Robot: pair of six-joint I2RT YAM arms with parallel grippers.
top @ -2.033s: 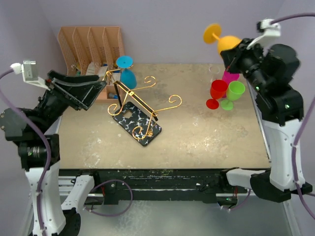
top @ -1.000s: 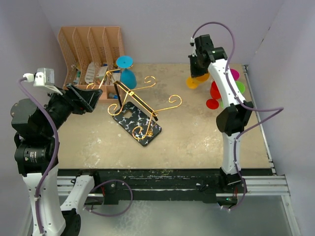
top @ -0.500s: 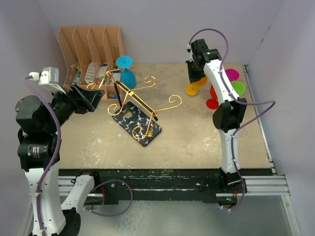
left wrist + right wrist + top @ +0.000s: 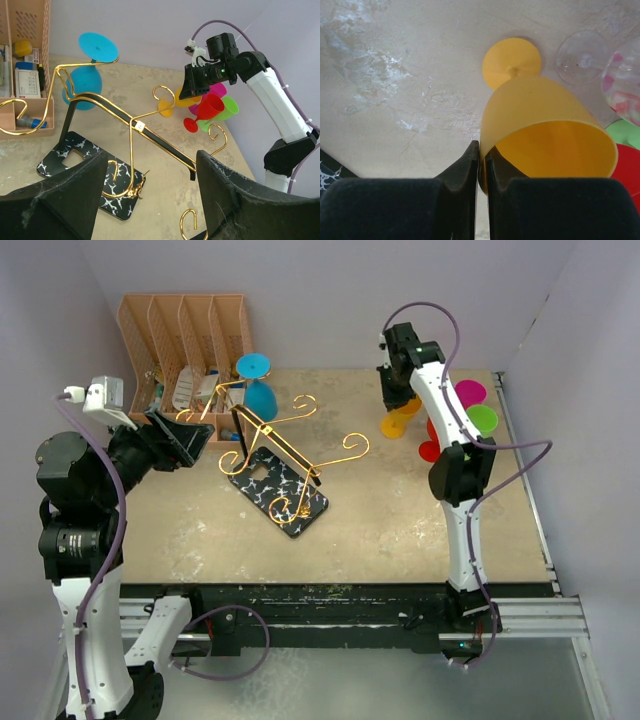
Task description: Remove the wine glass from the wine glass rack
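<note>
Left arm (image 4: 75, 510) stands folded at the frame's left edge. My left gripper (image 4: 192, 442) aims right, jaws spread wide, holding nothing. Right arm (image 4: 455, 460) reaches to upper centre-right, wrist bent downward. My right gripper (image 4: 481, 150) is pinched on the rim of an orange glass (image 4: 545, 140).

Left hand (image 4: 150, 155) partly hides wine glass rack (image 4: 137, 127).

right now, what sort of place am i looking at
Probably a robot lab test cell, not a home: two arms bolted at a worn table, plain lilac walls boxing it in, and staged props: a gold wine glass rack and an orange wine glass pinched in the right gripper.
</note>
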